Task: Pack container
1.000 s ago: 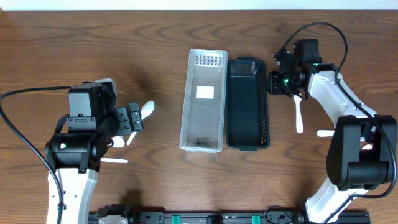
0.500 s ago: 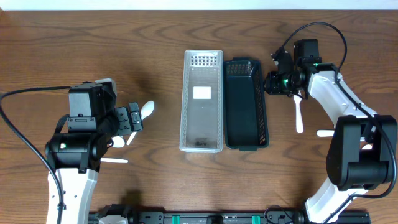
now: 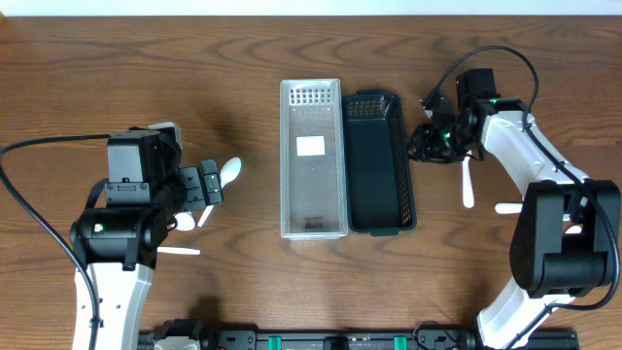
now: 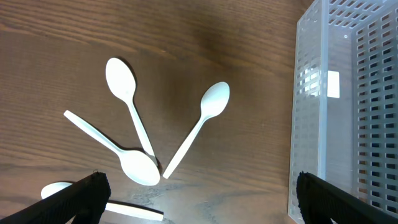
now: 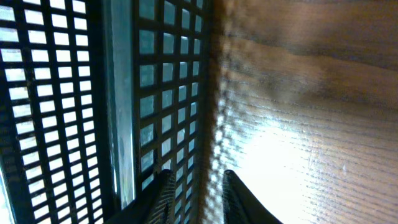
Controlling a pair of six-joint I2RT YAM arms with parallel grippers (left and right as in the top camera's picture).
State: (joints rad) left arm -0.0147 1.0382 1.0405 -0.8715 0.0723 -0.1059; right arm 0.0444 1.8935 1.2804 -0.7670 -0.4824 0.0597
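From above, the clear basket (image 3: 313,199) and black basket (image 3: 381,190) lie side by side, their long axes running front to back. The right claw (image 3: 431,143) sits at the black one's outer wall. The left claw (image 3: 209,185) hangs over the spoons (image 3: 229,171), well left of both baskets (so that arm is nearer them).

Left wrist: the fingers (image 4: 87,193) are wide apart and empty, with the spoons just ahead.

Right wrist: the fingers (image 5: 163,190) are narrow against the mesh wall. Whether they pinch it, I cannot tell.

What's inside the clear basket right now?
The clear basket looks empty: only a white label at its bottom and a small dark mark near one end, which I cannot identify. Nothing covers its inside.
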